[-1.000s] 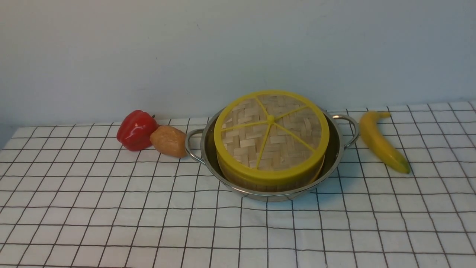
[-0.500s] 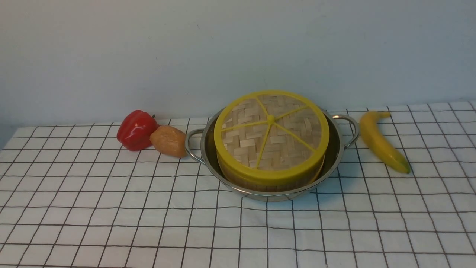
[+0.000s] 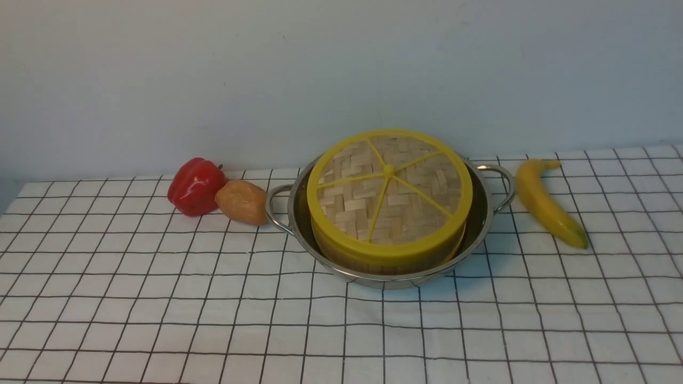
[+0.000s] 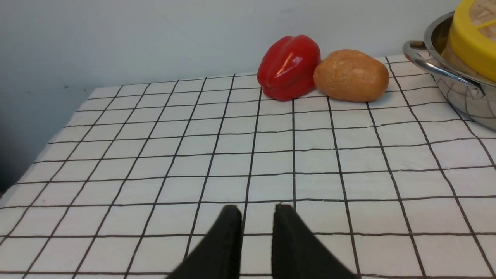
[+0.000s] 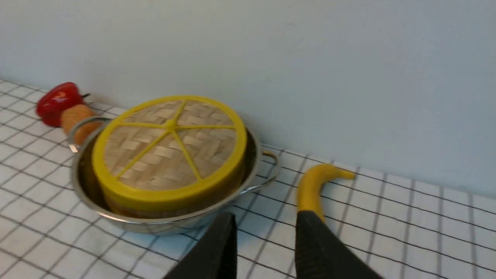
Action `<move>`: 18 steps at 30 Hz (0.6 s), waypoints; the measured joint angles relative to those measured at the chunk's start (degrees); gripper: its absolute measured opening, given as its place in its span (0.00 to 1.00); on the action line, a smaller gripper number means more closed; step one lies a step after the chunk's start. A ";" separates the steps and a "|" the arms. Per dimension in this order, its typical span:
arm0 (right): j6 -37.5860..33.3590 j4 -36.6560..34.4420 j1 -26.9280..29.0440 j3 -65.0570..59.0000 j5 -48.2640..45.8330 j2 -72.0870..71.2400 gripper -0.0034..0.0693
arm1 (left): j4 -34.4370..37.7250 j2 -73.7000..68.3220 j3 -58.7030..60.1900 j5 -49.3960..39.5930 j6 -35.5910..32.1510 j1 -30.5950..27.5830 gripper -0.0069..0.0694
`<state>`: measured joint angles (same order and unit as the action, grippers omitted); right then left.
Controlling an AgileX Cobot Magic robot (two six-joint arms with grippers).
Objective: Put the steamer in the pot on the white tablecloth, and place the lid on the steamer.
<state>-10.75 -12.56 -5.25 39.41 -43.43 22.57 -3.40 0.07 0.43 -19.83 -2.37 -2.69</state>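
Left gripper empty, fingers slightly parted, over bare cloth, well apart from pot. Right gripper empty, fingers parted, well apart from pot and banana, touching neither. Steamer sits in pot on cloth; lid rests on steamer. Pepper touching brown lump just left of pot handle. Banana just right of pot.

The lid caps the steamer inside the pot.
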 joint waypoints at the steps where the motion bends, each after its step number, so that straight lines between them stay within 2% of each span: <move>1: 0.00 0.92 1.52 -1.49 0.86 -1.45 0.38 | 0.00 0.00 0.00 0.00 0.00 0.00 0.24; 9: 0.00 1.78 8.15 -14.11 11.55 -12.74 0.38 | 0.00 0.00 0.00 0.00 0.00 0.00 0.26; 18: 1.31 1.36 8.75 -25.68 18.13 -18.90 0.38 | 0.00 0.00 0.00 0.00 0.00 0.00 0.27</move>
<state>-9.44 -11.20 3.50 13.73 -25.30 3.67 -3.40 0.07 0.43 -19.83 -2.37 -2.69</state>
